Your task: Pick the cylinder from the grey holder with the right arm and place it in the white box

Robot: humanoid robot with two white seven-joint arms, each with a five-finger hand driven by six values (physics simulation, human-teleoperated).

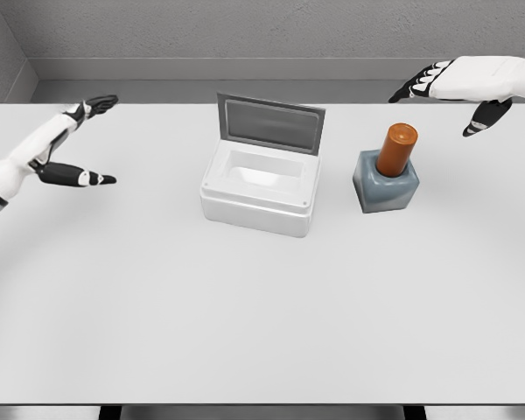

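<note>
1. An orange cylinder [396,149] stands slightly tilted in a blue-grey square holder [385,187], right of centre on the white table [262,324].
2. A white rectangular box [261,187] with its lid raised sits at centre, just left of the holder.
3. The right hand [455,87], upper right, hovers above the cylinder, fingers spread, holding nothing.
4. The left hand [66,144], far left, is likewise spread wide and empty.

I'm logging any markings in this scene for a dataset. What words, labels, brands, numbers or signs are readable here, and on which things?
None: no readable text, number or sign shows in the head view.
Orange cylinder: plain, no label.
Grey holder: plain.
White box and its raised lid: no marking.
Table: bare surface, no print.
Left hand and right hand: no lettering visible.
</note>
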